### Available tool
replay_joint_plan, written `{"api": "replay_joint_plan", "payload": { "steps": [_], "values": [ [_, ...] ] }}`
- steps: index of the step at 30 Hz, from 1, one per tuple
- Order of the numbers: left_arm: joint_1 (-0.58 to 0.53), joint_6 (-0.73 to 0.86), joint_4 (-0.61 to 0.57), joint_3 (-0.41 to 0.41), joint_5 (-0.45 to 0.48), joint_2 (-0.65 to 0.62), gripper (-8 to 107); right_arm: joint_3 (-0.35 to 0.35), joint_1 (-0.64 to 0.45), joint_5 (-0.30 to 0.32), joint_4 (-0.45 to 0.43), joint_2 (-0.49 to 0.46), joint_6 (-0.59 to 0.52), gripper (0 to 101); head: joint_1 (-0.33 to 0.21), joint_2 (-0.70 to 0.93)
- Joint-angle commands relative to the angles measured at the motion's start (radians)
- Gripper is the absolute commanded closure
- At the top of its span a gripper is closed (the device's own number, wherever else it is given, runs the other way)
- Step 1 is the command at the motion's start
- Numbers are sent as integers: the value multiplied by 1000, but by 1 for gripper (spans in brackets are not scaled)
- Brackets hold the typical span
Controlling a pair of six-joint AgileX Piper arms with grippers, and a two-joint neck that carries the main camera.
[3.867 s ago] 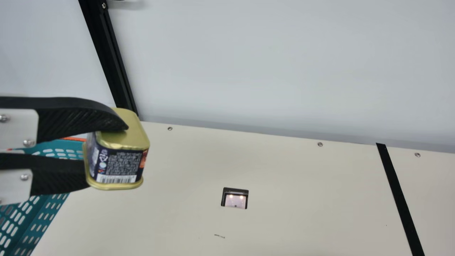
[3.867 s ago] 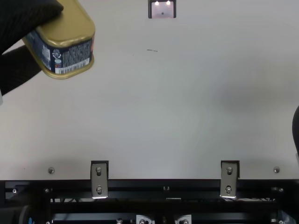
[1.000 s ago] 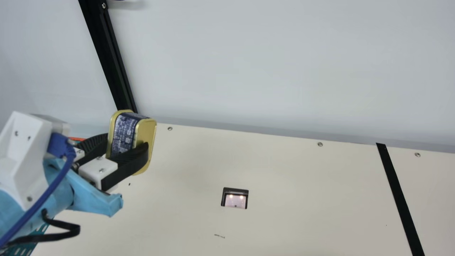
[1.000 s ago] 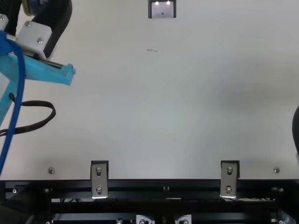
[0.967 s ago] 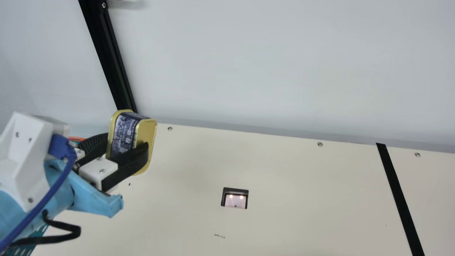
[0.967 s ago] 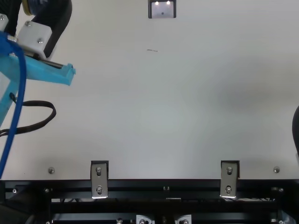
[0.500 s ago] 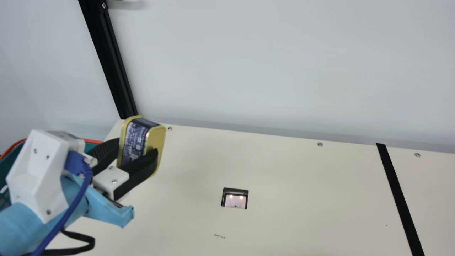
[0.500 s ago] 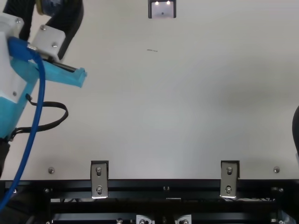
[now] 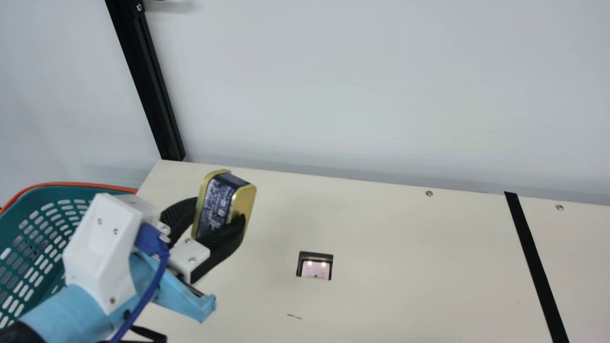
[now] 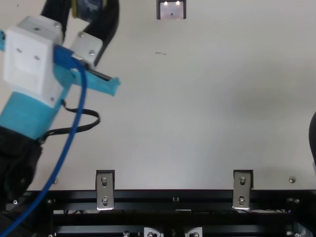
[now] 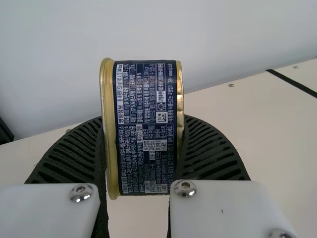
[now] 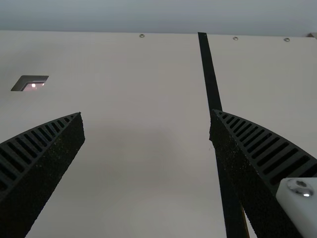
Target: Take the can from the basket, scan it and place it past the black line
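Can (image 9: 217, 205), gold metal with rounded corners and a dark blue printed label, sits tilted left of centre in the main view, and we see it clasped between the ribbed black fingers of our left gripper (image 9: 220, 213). One finger hides part of its gold end, and the upper edge of the top view cuts it off. At lower left of the main view, the basket (image 9: 47, 194), perforated teal plastic with an orange rim, is cropped by the frame and partly covered by the white wrist housing (image 9: 97, 247). Our right gripper (image 10: 313, 136) is a cropped black curve at the top view's right edge; its own wrist view shows us its fingers spread wide. Below centre in the main view, a dark-framed scanner window (image 9: 314, 269) with two small lights is set in the smooth cream table (image 9: 405, 228). Far right, the flat, straight black line (image 9: 533, 257) runs off the bottom edge; in the right wrist view, a finger covers part of it.
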Motion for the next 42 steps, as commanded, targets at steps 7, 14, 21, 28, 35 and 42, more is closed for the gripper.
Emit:
{"api": "replay_joint_plan", "payload": {
  "steps": [7, 14, 21, 28, 35, 42],
  "values": [
    [-126, 104, -181, -17, -128, 109, 89, 0, 0, 0, 0, 0, 0, 0, -37, -8],
    [-204, 135, -261, -51, -202, 186, 89, 0, 0, 0, 0, 0, 0, 0, -37, -8],
    [-213, 117, -248, -87, -237, 243, 89, 0, 0, 0, 0, 0, 0, 0, -37, -8],
    [-191, 53, -184, -121, -263, 305, 89, 0, 0, 0, 0, 0, 0, 0, -37, -8],
    [-183, -10, -128, -146, -312, 383, 89, 0, 0, 0, 0, 0, 0, 0, -37, -8],
    [-175, -65, -93, -168, -363, 449, 89, 0, 0, 0, 0, 0, 0, 0, -37, -8]
  ]
}}
